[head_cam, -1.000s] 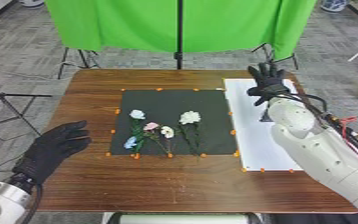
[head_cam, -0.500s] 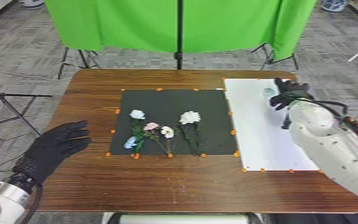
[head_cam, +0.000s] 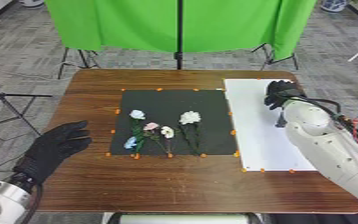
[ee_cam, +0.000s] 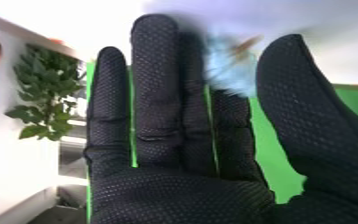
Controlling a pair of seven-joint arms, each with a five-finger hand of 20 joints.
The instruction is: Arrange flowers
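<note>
Brown table (head_cam: 158,190), flowers (head_cam: 190,117) on black mat (head_cam: 213,102)

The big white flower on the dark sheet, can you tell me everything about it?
The big white flower has a round, ruffled bloom, the biggest one on the dark sheet. Its thin green stem points toward the robot. It lies flat, to the right of the pink flower and the smaller white one. No hand is touching it. I can't tell if it's real or made of cloth or plastic.
</note>
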